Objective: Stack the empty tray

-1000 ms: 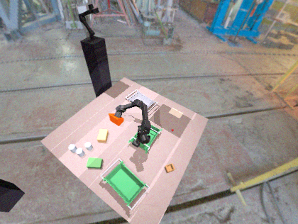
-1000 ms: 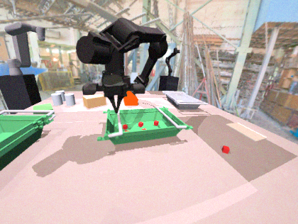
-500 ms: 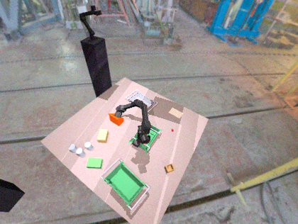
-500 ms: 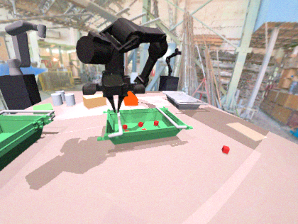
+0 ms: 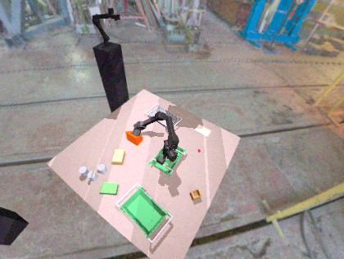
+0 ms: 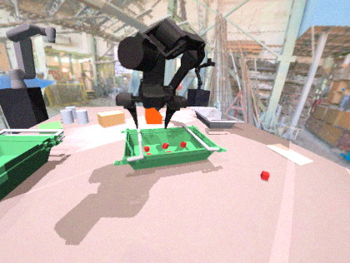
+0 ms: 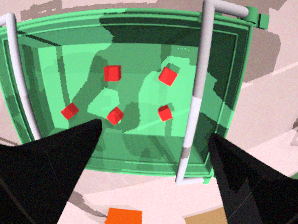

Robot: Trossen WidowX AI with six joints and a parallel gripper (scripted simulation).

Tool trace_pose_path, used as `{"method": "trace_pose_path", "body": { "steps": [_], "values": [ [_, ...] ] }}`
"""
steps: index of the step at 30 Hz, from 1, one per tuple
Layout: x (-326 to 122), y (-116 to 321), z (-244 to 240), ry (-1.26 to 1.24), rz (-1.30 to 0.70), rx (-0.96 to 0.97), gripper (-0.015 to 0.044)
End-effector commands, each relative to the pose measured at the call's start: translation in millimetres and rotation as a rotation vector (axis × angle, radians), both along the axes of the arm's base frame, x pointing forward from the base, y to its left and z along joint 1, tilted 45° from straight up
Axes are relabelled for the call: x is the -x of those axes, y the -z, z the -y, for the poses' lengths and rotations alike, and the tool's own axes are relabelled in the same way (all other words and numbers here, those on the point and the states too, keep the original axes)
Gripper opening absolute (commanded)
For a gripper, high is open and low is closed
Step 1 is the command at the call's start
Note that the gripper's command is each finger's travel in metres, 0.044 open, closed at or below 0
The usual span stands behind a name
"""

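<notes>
1. The gripper [image 5: 165, 159] [image 6: 152, 127] [image 7: 156, 132] has its jaws wide apart, with nothing between them; in the wrist view the fingertips overlap the loaded tray's near side.
2. Below is the loaded tray [image 5: 155, 164] [image 6: 172, 159] [image 7: 125, 167], green, upright on the table [image 5: 213, 164] [image 6: 200, 208] [image 7: 265, 105], with five red blocks [image 6: 165, 146] [image 7: 112, 73] spread on its floor.
3. Its two pale bars, one [image 6: 140, 143] [image 7: 19, 75] toward one end and the other [image 6: 200, 138] [image 7: 197, 85] toward the opposite end, both lie across the top, inboard of the end walls.
4. The empty tray [image 5: 143, 211] [image 6: 25, 166], also green, stands apart on the table, its bars out past its ends.
5. A loose red cube [image 5: 199, 150] [image 6: 265, 176] lies outside the trays.
6. Farther out are an orange block [image 5: 134, 138] [image 6: 153, 116] [image 7: 124, 216], a tan block [image 5: 118, 156] [image 6: 111, 119] [image 7: 207, 217], three grey cylinders [image 5: 92, 175] [image 6: 67, 116], a flat green block [image 5: 109, 188] [image 6: 51, 125] and a small brown open box [image 5: 196, 193].
7. A dark grey tray [image 6: 218, 123] and a flat cream piece [image 5: 203, 130] [image 6: 289, 154] lie apart.
</notes>
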State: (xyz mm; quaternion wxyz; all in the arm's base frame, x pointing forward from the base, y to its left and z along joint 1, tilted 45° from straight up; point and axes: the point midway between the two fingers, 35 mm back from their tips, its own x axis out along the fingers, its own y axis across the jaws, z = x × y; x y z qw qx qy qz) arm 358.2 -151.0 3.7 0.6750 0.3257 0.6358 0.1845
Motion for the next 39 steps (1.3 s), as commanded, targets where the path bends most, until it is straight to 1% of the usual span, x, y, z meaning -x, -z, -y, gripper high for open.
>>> {"method": "trace_pose_path", "body": {
  "steps": [1,5,10,15,20,26,32,34,39],
  "values": [
    [-12,-47,-48,-0.023,-0.004,0.053,0.044],
    [-8,-94,-103,-0.013,-0.019,0.096,0.044],
    [18,-145,-171,0.002,-0.021,0.129,0.044],
    [63,-186,-229,0.022,-0.012,0.135,0.044],
    [122,-215,-271,0.042,-0.004,0.111,0.044],
    [199,-233,-297,0.061,-0.006,0.044,0.044],
    [268,-235,-300,0.068,-0.035,-0.056,0.044],
    [275,-234,-299,0.068,-0.041,-0.069,0.044],
    [274,-232,-301,0.068,-0.041,-0.068,0.044]
  ]
}}
